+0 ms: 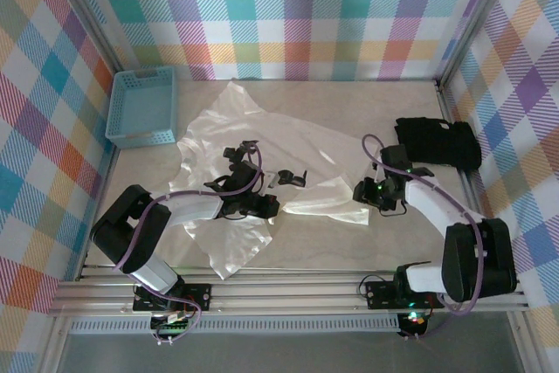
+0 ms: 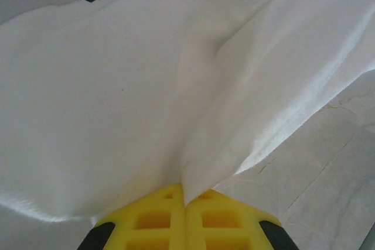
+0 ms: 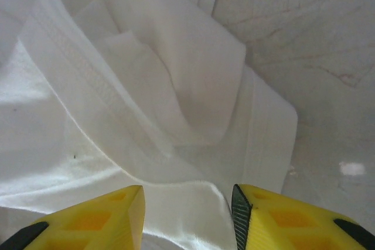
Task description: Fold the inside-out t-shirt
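Observation:
The inside-out t-shirt [image 1: 262, 133] is white and lies spread and rumpled across the middle of the table. My left gripper [image 1: 281, 179] sits low over its lower middle. In the left wrist view the yellow fingers [image 2: 222, 218] of the left gripper [image 2: 186, 200] are pressed together on a pinched fold of the t-shirt [image 2: 146, 86]. My right gripper [image 1: 356, 196] is at the shirt's right edge. Its yellow fingers [image 3: 275, 215] stand apart, so the right gripper [image 3: 187, 194] is open, with a seamed hem of the t-shirt [image 3: 146, 86] lying loose between them.
A blue basket [image 1: 142, 107] stands at the back left, touching the shirt's corner. A black folded garment [image 1: 438, 143] lies at the right, behind the right arm. Plaid walls close three sides. Bare table [image 1: 349, 242] shows in front of the shirt.

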